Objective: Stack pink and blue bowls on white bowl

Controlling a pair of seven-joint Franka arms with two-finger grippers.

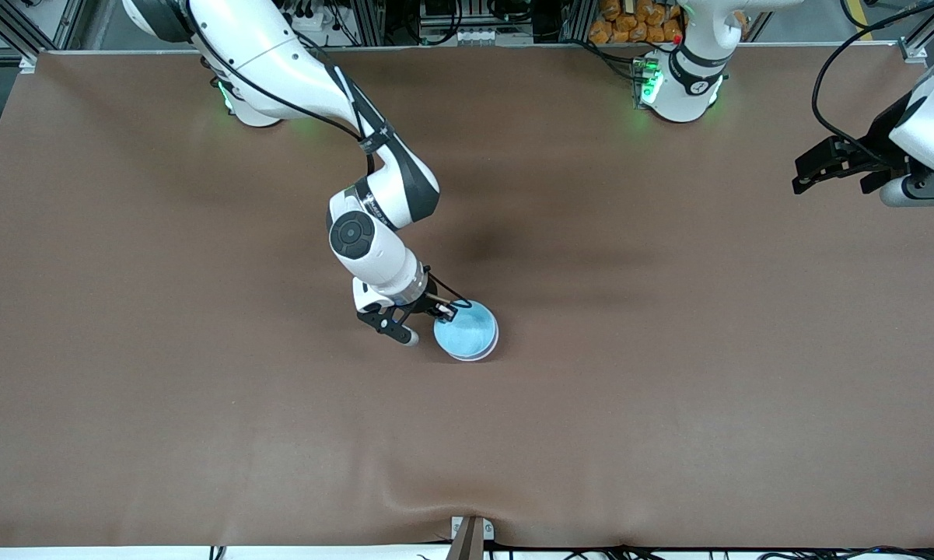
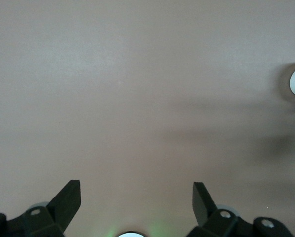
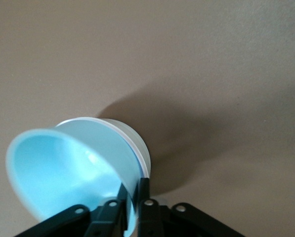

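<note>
Already the blue bowl [image 1: 467, 330] is seen just below the middle of the front view, nested in the white bowl [image 3: 132, 140], whose rim and wall are shown beneath it in the right wrist view. No pink bowl can be made out; whether it sits between them cannot be told. The blue bowl's rim is pinched by the right gripper [image 1: 441, 309], its fingers nearly closed. The stacking is judged almost finished, with release left. The left gripper [image 1: 832, 167] is held waiting at the frame's right edge, spread wide and empty.
</note>
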